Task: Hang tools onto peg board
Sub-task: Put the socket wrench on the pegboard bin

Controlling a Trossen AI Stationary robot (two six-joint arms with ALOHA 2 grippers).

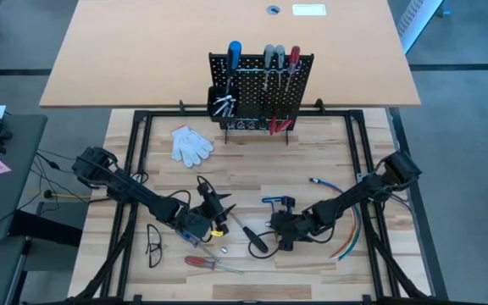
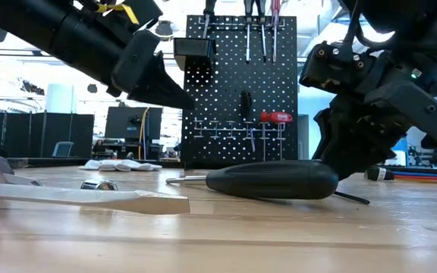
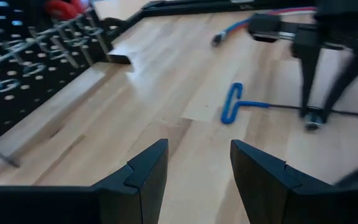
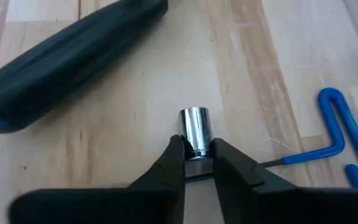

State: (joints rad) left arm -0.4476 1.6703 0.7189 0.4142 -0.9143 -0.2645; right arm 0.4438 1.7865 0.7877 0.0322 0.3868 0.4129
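The peg board [image 1: 261, 89] stands upright at the far middle with several tools hung on it. A black-handled screwdriver [image 1: 252, 233] lies on the table between my grippers. The blue T-handle key [image 3: 232, 102] lies just beyond it. My right gripper [image 4: 196, 146] is shut on a small silver bit [image 4: 194, 127] next to the screwdriver handle [image 4: 67, 62]. My left gripper [image 3: 197, 180] hovers open above the table left of the screwdriver, with nothing between its fingers. A red-handled screwdriver [image 1: 206, 263] lies near the front edge. My right gripper pinches the silver bit between its two fingertips [image 4: 178, 152], on one end of the bit. The fingers slant down from the table's right side. The bit is tipped over with its shiny free end pointing left, at table level [image 3: 314, 119]; whether it is lifted I cannot tell.
A white glove [image 1: 191, 144] lies left of the peg board. Coloured cables [image 1: 346, 224] curve along the right side. Another silver bit [image 2: 97, 184] sits on the table near the front left. A pair of safety glasses [image 1: 153, 244] lies at the left.
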